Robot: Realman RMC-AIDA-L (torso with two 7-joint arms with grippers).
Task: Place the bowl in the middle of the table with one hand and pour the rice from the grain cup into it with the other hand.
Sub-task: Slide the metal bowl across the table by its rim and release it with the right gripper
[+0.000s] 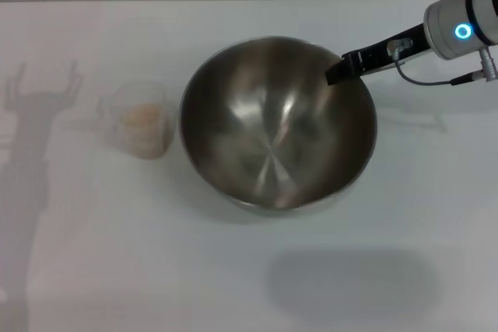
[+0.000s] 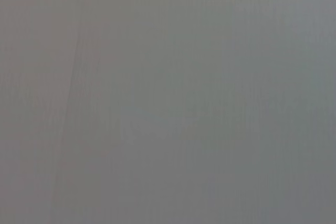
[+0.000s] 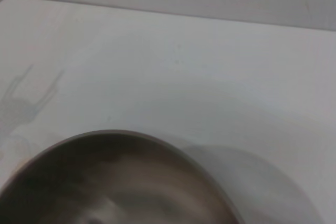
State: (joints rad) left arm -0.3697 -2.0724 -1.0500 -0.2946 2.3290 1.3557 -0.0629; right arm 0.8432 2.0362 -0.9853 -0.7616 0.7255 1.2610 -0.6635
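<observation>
Occupying the centre of the head view, the bowl [image 1: 278, 124] sits on the table [image 1: 249, 270], tilted slightly, with its inside showing no contents. Its brushed steel interior is shiny and grey. The right gripper [image 1: 336, 75] enters from the upper right of the frame, and its dark fingers [image 1: 366, 58] meet the bowl's rim at the upper right edge; whether they clamp the rim or merely touch it cannot be told. The right arm [image 1: 465, 22] above it carries a lit blue ring.

The cup [image 1: 140, 120] stands upright on the table at the left centre of the frame, just beside the bowl and not touching it. The rice [image 1: 143, 118] lies inside it as a pale heap.

The right wrist view shows the bowl's rim [image 3: 126, 136] along the lower part of the frame, with bare table behind it.

The left gripper appears in no view; the left wrist view shows only a plain grey surface. A forked shadow [image 1: 35, 106] lies on the table at the far left of the head view.
</observation>
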